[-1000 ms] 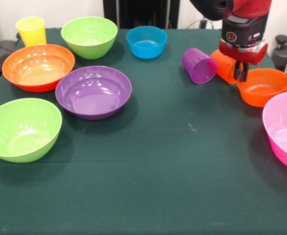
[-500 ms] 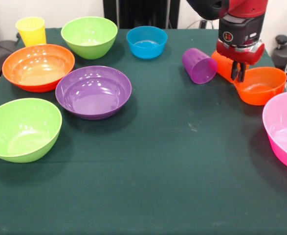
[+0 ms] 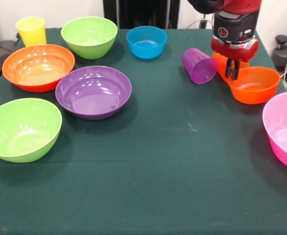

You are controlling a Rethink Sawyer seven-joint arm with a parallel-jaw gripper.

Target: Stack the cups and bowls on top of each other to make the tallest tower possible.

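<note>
Hanging low over the right rear of the bench point(image 3: 182, 161), the gripper point(image 3: 232, 72) has its dark fingers point(image 3: 235, 69) drawn close together at the left rim of the small orange bowl point(image 3: 253, 84); whether they pinch that rim or merely touch it cannot be told. Just behind the fingers, and partly hidden by the red wrist, the orange cup point(image 3: 221, 63) lies on its side, touching or nearly touching the small orange bowl. Left of that bowl the purple cup point(image 3: 199, 65) also lies tipped over, mouth toward the camera, close beside the orange cup. The pink bowl point(image 3: 282, 129) sits in front of and to the right of the small orange bowl, cut off by the picture's right edge. Far to the left of the small orange bowl stand the blue bowl point(image 3: 146, 41), a lime green bowl point(image 3: 89, 36), the upright yellow cup point(image 3: 31, 31), the large orange bowl point(image 3: 38, 66), the purple bowl point(image 3: 93, 91) and a second lime green bowl point(image 3: 22, 128). Bare green cloth stretches in front of the small orange bowl across the bench's middle and near side.
</note>
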